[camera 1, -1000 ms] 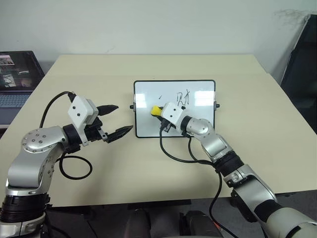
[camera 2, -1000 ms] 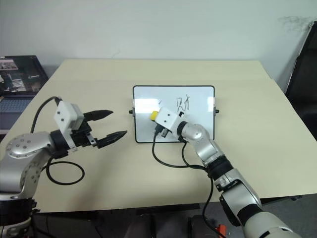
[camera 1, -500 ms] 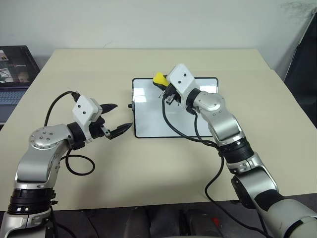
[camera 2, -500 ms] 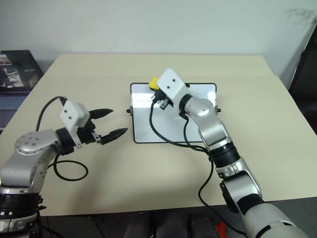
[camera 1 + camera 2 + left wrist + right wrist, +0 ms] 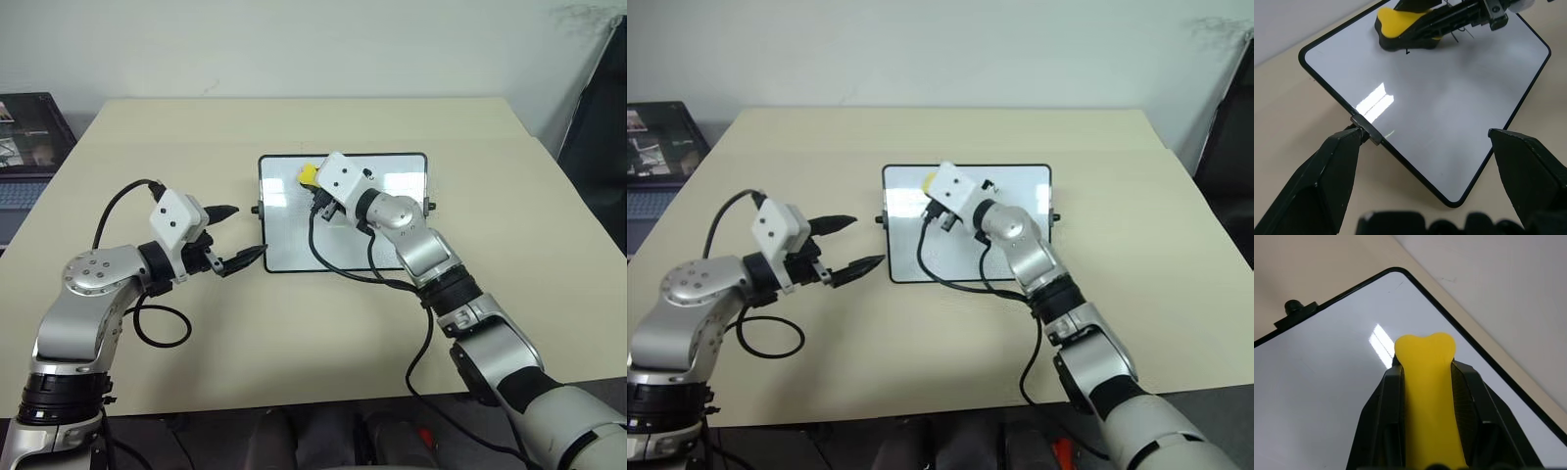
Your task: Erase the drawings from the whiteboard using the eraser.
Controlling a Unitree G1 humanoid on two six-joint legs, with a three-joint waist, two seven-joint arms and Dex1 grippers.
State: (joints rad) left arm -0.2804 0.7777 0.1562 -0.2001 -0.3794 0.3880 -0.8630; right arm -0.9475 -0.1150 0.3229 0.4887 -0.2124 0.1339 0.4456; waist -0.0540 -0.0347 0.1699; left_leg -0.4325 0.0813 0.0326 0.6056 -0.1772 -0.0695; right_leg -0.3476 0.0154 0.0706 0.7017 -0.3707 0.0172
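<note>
1. While the eraser (image 5: pixel 1426 396) is clamped between the two black fingers of the right pincer (image 5: pixel 312 180), it is carried over the far left part of the whiteboard (image 5: pixel 294 245), near the far edge; whether its black underside presses on the white surface cannot be told.

2. What remains visible of the drawings (image 5: pixel 1463 30) is seen in the left wrist view as thin black strokes beside the right pincer's fingers, partly hidden by that pincer; they lie just toward the board's middle from the eraser, so the next wipe is judged to run sideways along the board's long axis, toward the robot's right.

3. The whiteboard is laid flat on the counter (image 5: pixel 490 137), its long axis across the robot's front and its short sides to left and right.

4. The left pincer (image 5: pixel 238 239) is held with its fingers spread and nothing between them, at the board's left short side, one fingertip (image 5: pixel 1347 142) just beside the small black knob (image 5: pixel 1365 129) there; contact cannot be confirmed.

5. The right arm is plainly the nearer to the strokes, and the left is placed only to steady the frame.
</note>
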